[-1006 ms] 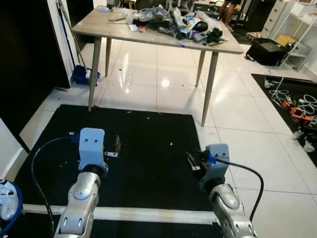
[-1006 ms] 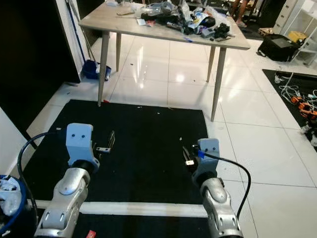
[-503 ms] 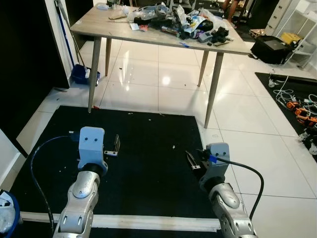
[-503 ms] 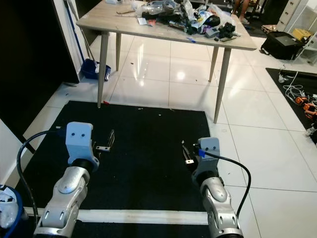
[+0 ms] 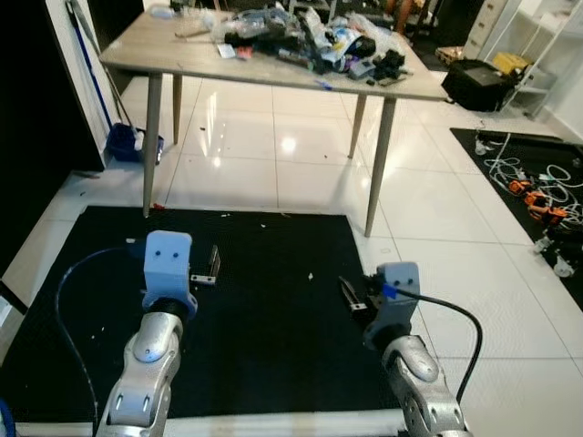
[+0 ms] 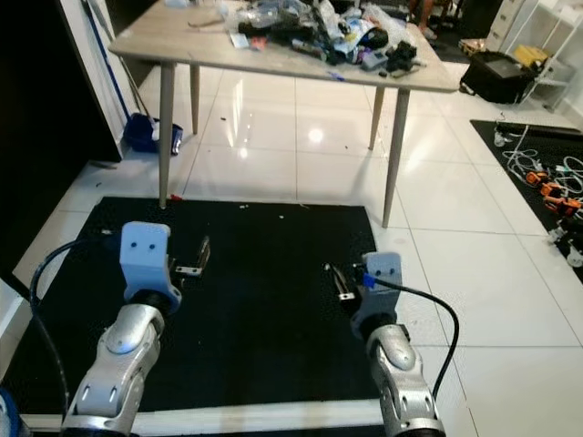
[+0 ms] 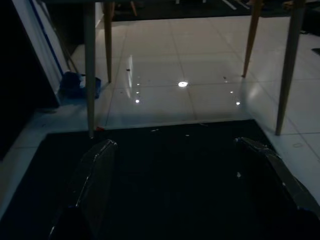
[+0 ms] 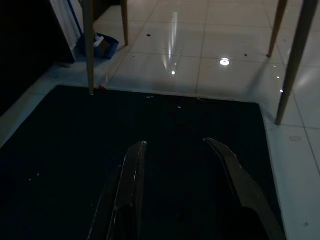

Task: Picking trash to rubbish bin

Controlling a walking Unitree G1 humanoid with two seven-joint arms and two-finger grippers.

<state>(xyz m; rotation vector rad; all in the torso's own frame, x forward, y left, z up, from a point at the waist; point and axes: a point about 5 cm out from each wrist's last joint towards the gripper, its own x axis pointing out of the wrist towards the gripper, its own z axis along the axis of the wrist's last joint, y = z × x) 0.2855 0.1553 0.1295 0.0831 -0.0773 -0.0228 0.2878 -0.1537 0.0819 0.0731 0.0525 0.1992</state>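
A heap of mixed trash [image 5: 305, 41] lies on a wooden table [image 5: 150, 50] ahead, across a black floor mat [image 5: 264, 328]. A sliver of the blue bin rim [image 5: 3, 426] shows at the bottom left corner. My left gripper [image 5: 215, 265] is held out low over the mat, open, with nothing between its fingers [image 7: 100, 165]. My right gripper [image 5: 350, 294] is held out the same way, open and empty, its fingers [image 8: 132, 170] pointing toward the table. Both grippers are well short of the table.
A blue dustpan with a broom [image 5: 123, 141] leans by the dark wall on the left. A black bag [image 5: 475, 84] lies on the white tiles to the right, and tangled cables lie on a second black mat there. Small crumbs dot the mat. The table's legs [image 5: 375, 164] stand at the mat's far edge.
The whole view has shifted: the table has slid left and the bin has dropped almost out at the bottom left. Both arms hold the same pose.
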